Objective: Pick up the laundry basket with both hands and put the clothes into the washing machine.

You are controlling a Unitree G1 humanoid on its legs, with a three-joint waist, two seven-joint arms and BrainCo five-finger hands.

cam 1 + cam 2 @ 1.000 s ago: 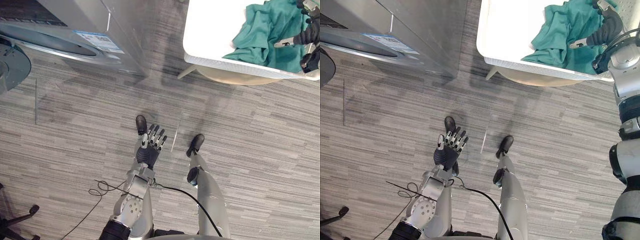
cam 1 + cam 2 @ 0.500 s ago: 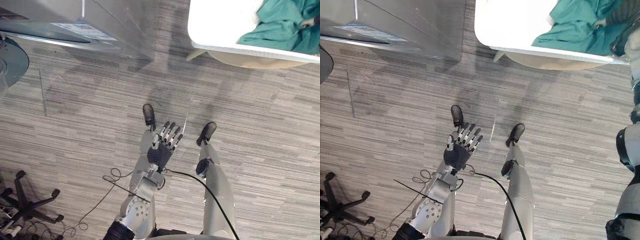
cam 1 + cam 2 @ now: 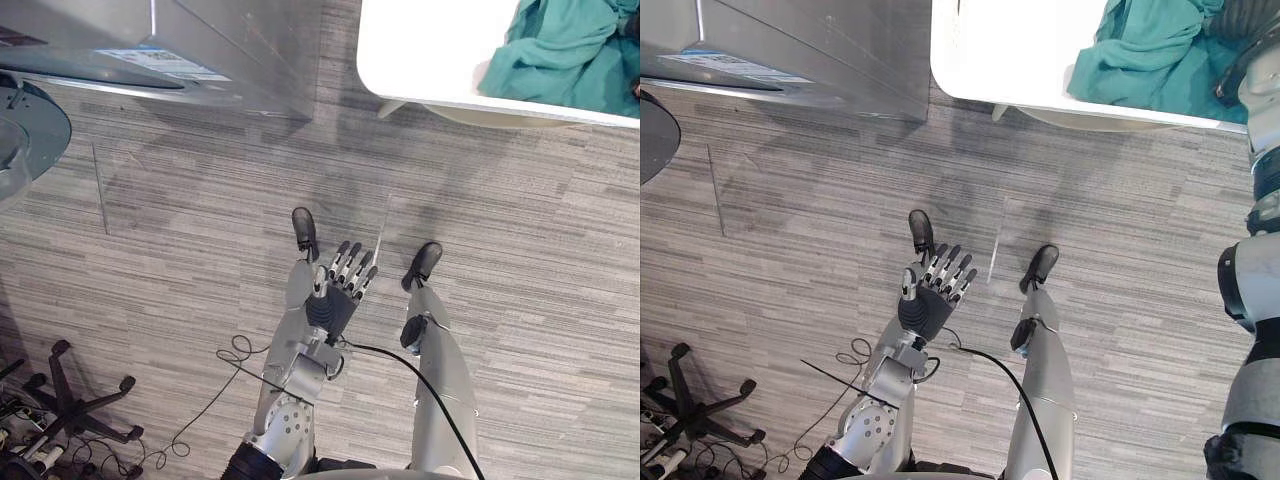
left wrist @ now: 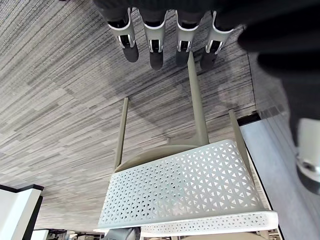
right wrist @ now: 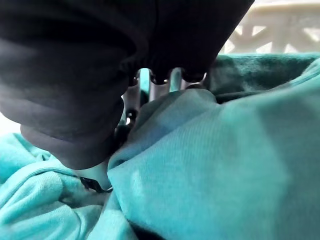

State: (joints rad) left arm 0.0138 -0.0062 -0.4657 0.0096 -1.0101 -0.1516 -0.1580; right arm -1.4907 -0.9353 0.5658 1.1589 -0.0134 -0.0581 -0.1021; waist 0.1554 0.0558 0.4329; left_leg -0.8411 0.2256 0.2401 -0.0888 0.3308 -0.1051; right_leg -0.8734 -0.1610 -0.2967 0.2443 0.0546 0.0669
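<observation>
Grey carpet floor [image 3: 150,250]; white basket [image 3: 440,98] holds teal clothes [image 3: 560,50]: soft, light, floppy. Washing machine [image 3: 230,50] left of basket. My left hand [image 3: 335,300] well short of basket, fingers straight, empty. My right hand [image 5: 100,50] inside basket, sunk in clothes; can't tell grip. Basket looks stiff: take opposite rims.

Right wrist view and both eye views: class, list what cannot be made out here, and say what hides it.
1. Right hand: its grip, right wrist view; buried in the teal clothes, behind its own dark cover.
2. Laundry basket: far side, eye views; cut off by the upper edge.
3. Washing machine: drum's inside, eye views; hidden by the machine's own body.
The left hand is plain to see: open, above the floor.
</observation>
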